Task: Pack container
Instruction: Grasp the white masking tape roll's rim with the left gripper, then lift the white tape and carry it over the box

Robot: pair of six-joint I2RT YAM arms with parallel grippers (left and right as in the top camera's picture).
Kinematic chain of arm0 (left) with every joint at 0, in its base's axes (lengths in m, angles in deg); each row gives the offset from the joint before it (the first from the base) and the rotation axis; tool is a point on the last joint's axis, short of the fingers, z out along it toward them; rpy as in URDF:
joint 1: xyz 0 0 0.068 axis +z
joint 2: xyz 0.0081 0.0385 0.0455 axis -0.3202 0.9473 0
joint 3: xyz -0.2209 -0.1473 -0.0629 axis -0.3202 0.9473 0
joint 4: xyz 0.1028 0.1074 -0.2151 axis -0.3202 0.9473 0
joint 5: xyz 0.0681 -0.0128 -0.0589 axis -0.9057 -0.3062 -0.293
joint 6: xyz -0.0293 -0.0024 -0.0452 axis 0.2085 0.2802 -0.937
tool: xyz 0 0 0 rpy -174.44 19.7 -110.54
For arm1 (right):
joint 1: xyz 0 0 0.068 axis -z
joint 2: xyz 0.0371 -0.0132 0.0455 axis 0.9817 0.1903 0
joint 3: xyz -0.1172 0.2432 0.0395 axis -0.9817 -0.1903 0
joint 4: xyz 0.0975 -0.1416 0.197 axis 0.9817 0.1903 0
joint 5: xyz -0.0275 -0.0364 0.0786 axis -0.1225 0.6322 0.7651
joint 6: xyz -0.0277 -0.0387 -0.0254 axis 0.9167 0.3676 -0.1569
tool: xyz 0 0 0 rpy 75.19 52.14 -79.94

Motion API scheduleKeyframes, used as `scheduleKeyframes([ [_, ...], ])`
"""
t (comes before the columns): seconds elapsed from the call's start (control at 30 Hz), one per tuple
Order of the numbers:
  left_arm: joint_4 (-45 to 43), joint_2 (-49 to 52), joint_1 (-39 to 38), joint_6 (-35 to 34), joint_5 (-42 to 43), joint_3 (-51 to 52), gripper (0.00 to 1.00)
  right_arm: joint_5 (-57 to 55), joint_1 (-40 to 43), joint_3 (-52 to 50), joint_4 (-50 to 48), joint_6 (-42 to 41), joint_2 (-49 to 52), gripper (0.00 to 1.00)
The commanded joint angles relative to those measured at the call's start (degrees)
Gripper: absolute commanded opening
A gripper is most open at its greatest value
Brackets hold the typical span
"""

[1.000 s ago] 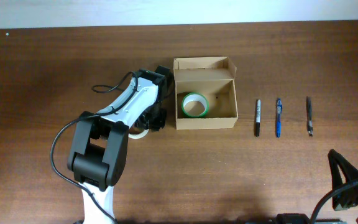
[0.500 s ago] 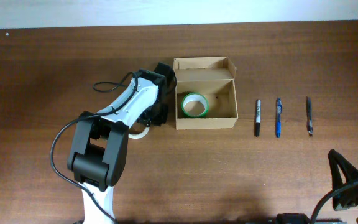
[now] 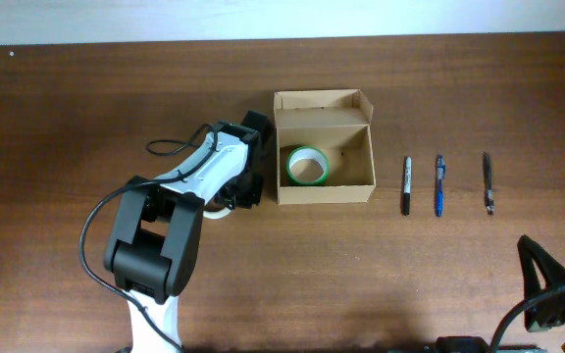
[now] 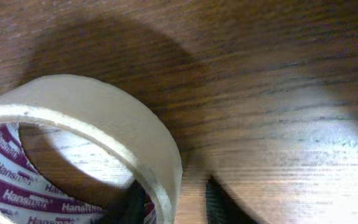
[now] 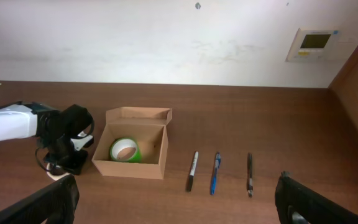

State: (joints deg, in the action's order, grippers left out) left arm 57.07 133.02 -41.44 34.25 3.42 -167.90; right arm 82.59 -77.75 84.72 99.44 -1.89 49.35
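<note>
Green tape roll (image 3: 306, 166) in container (image 3: 327, 193). 3 pens (image 3: 438, 185) unpacked on desk. Left hand (image 4: 176, 206) straddles tan tape roll (image 4: 86, 118) wall, clamp unclear. Right hand (image 5: 178, 190) apart.

Tan cardbd container (image 3: 324, 193), upright, flap lid open twd rear.

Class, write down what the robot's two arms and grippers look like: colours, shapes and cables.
The left arm has white shells between bulky black joints, with a thin black cable looping beside it. The right arm shows only black, angular parts. The right gripper has two black, tapering fingers.
</note>
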Motion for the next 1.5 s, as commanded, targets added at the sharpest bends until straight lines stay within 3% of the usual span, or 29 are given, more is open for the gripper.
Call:
scheduleKeyframes([
  [0.0, -0.63, -0.81, 0.04, 0.63, -0.17, 1.18, 0.02, 0.35, -0.59, -0.26, 0.37, -0.07, -0.11, 0.99],
  [0.37, 1.44, -3.85, 0.04, 1.29, -1.31, -1.77, 0.02, 0.35, -0.59, -0.26, 0.37, -0.07, -0.11, 0.99],
  [0.6, 5.53, -13.68, 0.02, 5.18, -1.4, -20.94, 0.02, 0.42, -0.59, -0.26, 0.37, -0.07, -0.11, 0.99],
  [0.8, 4.33, -14.27, -1.88, 8.5, 0.09, -34.38, 0.02, 1.86, -0.59, -0.26, 0.37, -0.07, -0.11, 0.99],
  [1.07, 2.95, -11.41, -11.02, 10.62, 8.94, -34.77, 0.02, 3.06, -0.57, -0.24, 0.37, -0.07, -0.13, 0.99],
  [1.27, 4.98, -6.54, -18.16, 12.87, 9.22, -34.77, 0.02, 3.39, -0.59, -0.24, 0.37, -0.07, -0.13, 0.99],
  [1.47, 10.84, -2.38, -20.98, 19.96, 9.4, -34.56, 0.02, 3.39, -0.59, -0.24, 0.37, -0.07, -0.13, 0.99],
])
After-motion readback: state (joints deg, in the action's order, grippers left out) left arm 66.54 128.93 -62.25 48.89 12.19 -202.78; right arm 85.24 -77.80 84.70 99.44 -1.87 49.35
